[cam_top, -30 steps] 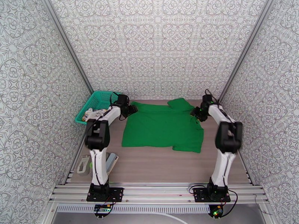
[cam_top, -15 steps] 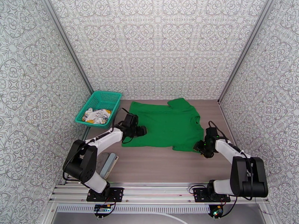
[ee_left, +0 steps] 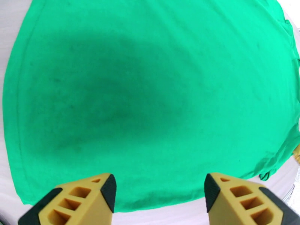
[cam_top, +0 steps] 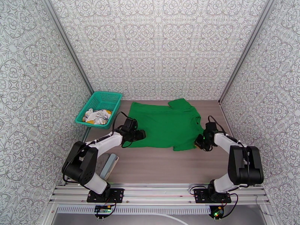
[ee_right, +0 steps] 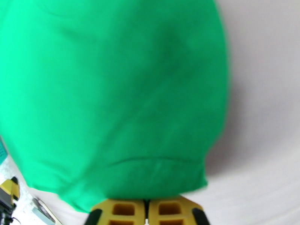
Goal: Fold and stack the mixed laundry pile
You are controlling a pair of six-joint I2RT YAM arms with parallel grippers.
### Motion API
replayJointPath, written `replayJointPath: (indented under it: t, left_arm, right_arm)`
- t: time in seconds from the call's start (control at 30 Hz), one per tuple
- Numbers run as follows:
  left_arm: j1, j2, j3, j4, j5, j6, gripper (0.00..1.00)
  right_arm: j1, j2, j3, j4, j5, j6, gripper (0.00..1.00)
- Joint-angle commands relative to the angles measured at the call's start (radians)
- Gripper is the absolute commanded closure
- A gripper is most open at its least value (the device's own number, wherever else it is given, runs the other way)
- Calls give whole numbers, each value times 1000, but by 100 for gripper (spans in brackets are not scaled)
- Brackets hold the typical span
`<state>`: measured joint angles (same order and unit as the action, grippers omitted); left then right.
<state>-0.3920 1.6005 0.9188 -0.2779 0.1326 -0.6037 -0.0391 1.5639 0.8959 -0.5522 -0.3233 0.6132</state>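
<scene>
The green shirt (cam_top: 165, 124) lies spread flat in the middle of the table. My left gripper (cam_top: 139, 135) is low at its near left corner; in the left wrist view it (ee_left: 160, 192) is open, with the shirt (ee_left: 150, 90) hem lying between the yellow fingers (ee_left: 78, 201). My right gripper (cam_top: 198, 142) sits at the near right corner of the shirt. In the right wrist view it (ee_right: 147, 211) is shut, its fingertips pressed together on the shirt (ee_right: 112, 90) hem. The white printed garment (cam_top: 96, 116) lies in the basket.
The teal mesh basket (cam_top: 108, 97) stands at the table's far left, beside the left wall. A grey and white object (cam_top: 107, 164) lies near the left arm's base. Bare wood table (cam_top: 161, 165) stretches between the shirt and the arm bases.
Both arms came from the shirt's far corners to its near edge. The right gripper moved in slightly and shut on the hem; the left stayed open.
</scene>
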Motion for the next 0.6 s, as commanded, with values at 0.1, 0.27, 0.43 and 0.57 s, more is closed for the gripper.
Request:
replayJointPath:
  t: [0.1, 0.27, 0.43, 0.57]
  left_arm:
    - [18, -2, 3, 30, -2, -17, 33]
    - [21, 1, 5, 29, 6, -18, 33]
    - [19, -14, -10, 26, 10, -21, 33]
    - [18, -46, -27, 9, 9, -20, 33]
  right_arm:
    - [30, 57, 161, 1, -53, 37, 100]
    - [39, 181, 306, -14, -46, 58, 100]
    - [42, 387, 474, -10, -39, 67, 93]
    - [42, 496, 578, -35, -58, 54, 64]
